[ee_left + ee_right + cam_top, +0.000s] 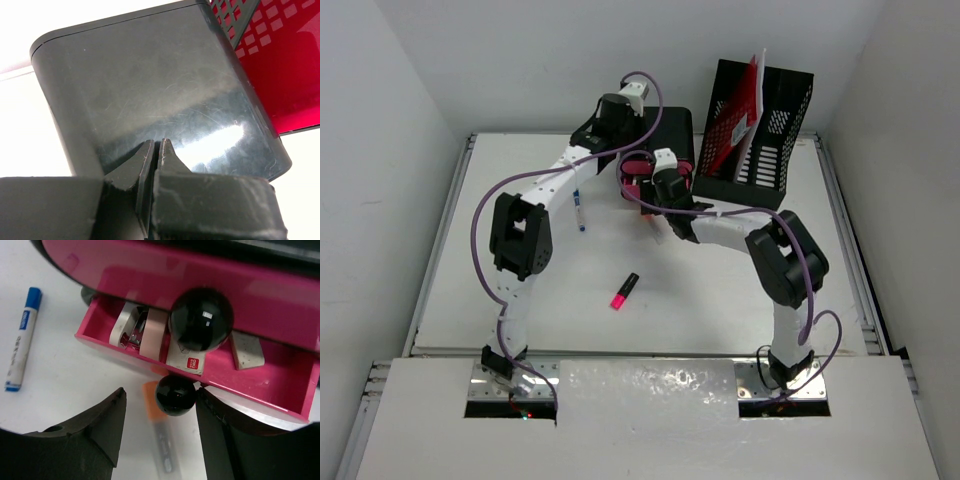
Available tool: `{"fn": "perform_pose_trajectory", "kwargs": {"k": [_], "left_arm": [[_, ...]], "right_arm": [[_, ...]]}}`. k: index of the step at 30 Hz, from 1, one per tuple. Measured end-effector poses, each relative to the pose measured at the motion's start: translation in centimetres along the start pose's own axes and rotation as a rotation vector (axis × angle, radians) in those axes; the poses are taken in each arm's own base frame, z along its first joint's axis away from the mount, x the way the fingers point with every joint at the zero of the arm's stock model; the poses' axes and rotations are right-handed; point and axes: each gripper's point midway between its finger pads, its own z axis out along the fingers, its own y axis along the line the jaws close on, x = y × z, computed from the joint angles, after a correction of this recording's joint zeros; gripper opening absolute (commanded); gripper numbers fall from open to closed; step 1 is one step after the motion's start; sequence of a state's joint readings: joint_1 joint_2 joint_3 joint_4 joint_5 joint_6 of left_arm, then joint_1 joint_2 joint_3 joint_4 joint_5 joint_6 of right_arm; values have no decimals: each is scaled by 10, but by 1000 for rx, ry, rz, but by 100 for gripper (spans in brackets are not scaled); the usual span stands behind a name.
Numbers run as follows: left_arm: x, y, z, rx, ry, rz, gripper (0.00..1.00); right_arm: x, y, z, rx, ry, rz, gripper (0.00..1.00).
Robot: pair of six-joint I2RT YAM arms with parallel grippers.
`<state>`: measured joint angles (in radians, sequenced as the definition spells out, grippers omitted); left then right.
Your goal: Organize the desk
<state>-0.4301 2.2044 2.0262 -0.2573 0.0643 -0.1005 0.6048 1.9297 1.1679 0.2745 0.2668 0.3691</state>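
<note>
1. The table (720,310) is white with metal rails along its edges. It fills the floor of the top view and carries every item below.
2. A black drawer unit (150,90) with pink drawers stands at the far centre. Just to its right is a black mesh file holder (785,110) with a red folder (735,120) standing in it.
3. The left pincer (156,145) is closed, fingertips together with nothing between them. It is poised over the unit's glossy black top, and contact cannot be told.
4. The right pincer (160,392) is open at the near face of the unit. The lower pink drawer (285,380) is pulled out. Its small black knob (175,396) sits between the jaws, nearer 1 finger than the other. A larger black knob (200,320) sits on the drawer above.
5. The open drawer holds a white eraser (247,352) and other small white items that cannot be identified.
6. There are 3 loose items on the table. A blue-capped marker (22,340) lies left of the drawer. An orange-capped pen (159,440) lies beneath the drawer front. A pink highlighter (623,291) lies near the centre, well apart from both arms.
</note>
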Motion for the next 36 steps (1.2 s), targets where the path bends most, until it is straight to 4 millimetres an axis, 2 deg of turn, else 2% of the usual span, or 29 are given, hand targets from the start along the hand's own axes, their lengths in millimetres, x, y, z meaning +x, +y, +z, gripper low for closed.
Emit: {"fn": "perform_pose_trajectory", "kwargs": {"k": [9,19,25,32,36], "left_arm": [[1,-1,-3,7,4,-2,0],[2,-1,-3,2,6,-2,0],[2,0,-3,-3,6,0,0],[3,2,-5,-12,13,4,0],[3,2,-8,-15,16,7,0]], "right_arm": [[-15,-15,23,55,-143,-59,57],[2,-33,10,47,-296,0,68],[-2,-26,8,-2,-319,32,68],[-37,-14,19,-47,-405,65,67],[-35,-14,30,-44,-426,67,67]]}}
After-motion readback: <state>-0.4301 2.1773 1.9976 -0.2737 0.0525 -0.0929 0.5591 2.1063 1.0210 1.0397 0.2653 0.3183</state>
